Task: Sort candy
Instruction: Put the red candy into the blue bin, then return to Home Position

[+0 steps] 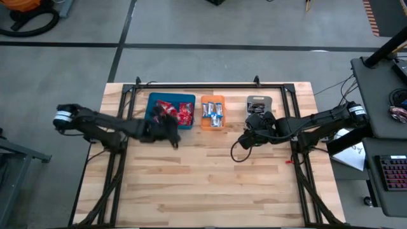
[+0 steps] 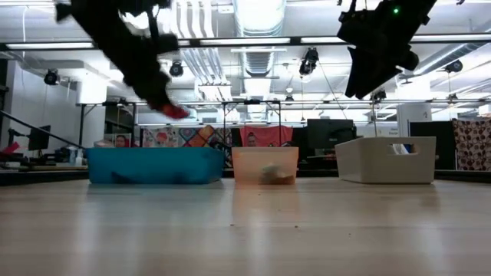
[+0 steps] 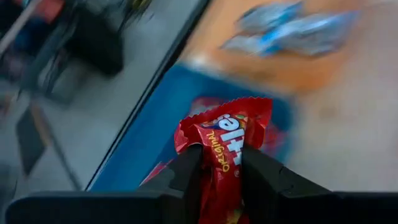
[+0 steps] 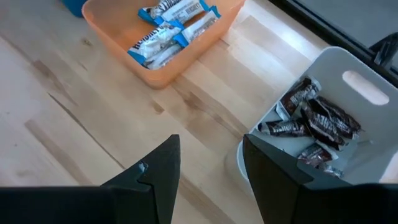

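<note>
A shiny red candy (image 3: 225, 140) sits in my left gripper (image 3: 221, 158), which is shut on it. In the low view the gripper (image 2: 170, 107) hangs well above the blue tray (image 2: 153, 167). From above it is at the tray's near edge (image 1: 170, 130). The blue tray (image 1: 152, 102) holds more red candies (image 1: 183, 114). Blue-and-white candies (image 4: 171, 28) lie in the orange tray (image 1: 213, 100), dark ones (image 4: 314, 121) in the grey tray (image 4: 373, 155). My right gripper (image 4: 208, 168) hovers open near the grey tray's near side (image 1: 249, 135), touching nothing. My left gripper pinches the red candy's wrapper (image 3: 221, 171) between its two fingers (image 3: 186, 171). The wrapper's crimped end (image 3: 239, 109) sticks out past the fingertips. The fingers slant downward from the table's left. The candy is lifted clear, above the blue tray.
The three trays stand in a row near the table's far edge: blue at left, orange in the middle, grey at right (image 1: 259, 102). Bare wooden tabletop (image 1: 210, 184) stretches from the trays to the near edge.
</note>
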Controlling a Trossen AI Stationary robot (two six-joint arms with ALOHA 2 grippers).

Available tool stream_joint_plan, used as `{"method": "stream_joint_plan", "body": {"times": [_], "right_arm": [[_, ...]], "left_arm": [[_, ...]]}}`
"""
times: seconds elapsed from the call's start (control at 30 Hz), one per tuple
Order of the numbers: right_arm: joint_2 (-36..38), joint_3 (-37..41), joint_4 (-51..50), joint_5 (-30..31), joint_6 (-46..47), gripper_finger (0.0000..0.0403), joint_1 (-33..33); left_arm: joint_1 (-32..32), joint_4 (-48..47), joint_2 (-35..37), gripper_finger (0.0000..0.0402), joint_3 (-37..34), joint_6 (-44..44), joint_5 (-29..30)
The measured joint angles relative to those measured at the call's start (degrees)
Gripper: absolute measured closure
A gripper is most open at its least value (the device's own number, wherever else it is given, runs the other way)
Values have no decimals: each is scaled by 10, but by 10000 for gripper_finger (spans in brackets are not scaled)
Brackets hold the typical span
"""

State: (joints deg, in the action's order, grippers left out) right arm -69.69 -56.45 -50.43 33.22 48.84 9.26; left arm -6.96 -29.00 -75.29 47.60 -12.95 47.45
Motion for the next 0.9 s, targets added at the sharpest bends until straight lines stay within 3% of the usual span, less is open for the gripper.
{"method": "stream_joint_plan", "body": {"times": [0.1,0.27,0.4,0.77,0.9], "right_arm": [[0,0,3,13,-11,236,0],[0,0,7,51,-25,236,0],[-3,3,15,72,-43,236,0],[-8,14,74,99,-156,236,0],[2,17,117,110,-234,236,3]], "left_arm": [[93,27,25,324,-51,7,-26],[213,107,31,324,-102,48,-135],[266,126,29,323,-114,55,-129],[279,125,37,238,-83,120,-172],[276,125,55,215,-77,141,-240]]}}
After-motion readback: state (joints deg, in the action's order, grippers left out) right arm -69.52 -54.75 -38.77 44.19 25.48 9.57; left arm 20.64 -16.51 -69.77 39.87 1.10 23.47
